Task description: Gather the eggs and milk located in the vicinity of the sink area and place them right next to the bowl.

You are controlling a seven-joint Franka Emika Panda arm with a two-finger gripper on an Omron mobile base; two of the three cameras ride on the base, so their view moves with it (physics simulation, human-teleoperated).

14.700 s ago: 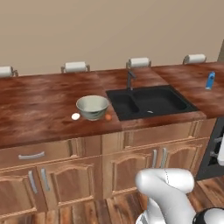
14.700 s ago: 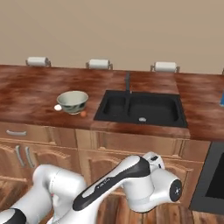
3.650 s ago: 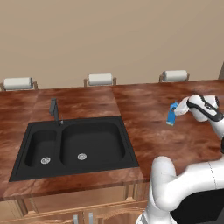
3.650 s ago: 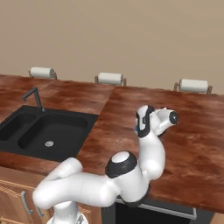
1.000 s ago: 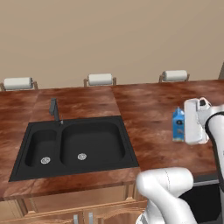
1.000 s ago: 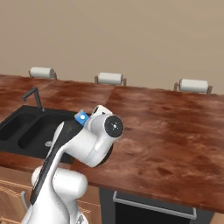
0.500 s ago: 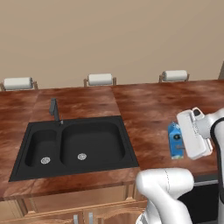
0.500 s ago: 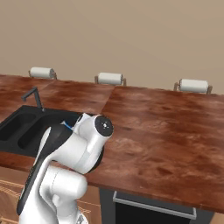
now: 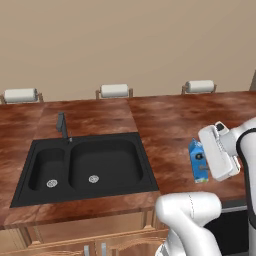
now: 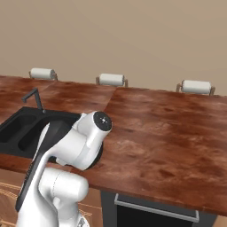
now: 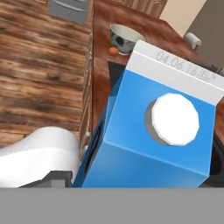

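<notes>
The milk (image 9: 198, 161) is held clamped in the gripper (image 9: 206, 162), raised above the counter (image 9: 165, 120) to the right of the sink (image 9: 85, 166), well apart from the bowl (image 11: 125, 37).

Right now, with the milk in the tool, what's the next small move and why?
Probably carry the milk left past the sink toward the bowl. The tool appears to hold the carton near the counter's right end, while the bowl, with an egg beside it, sits far off.
</notes>
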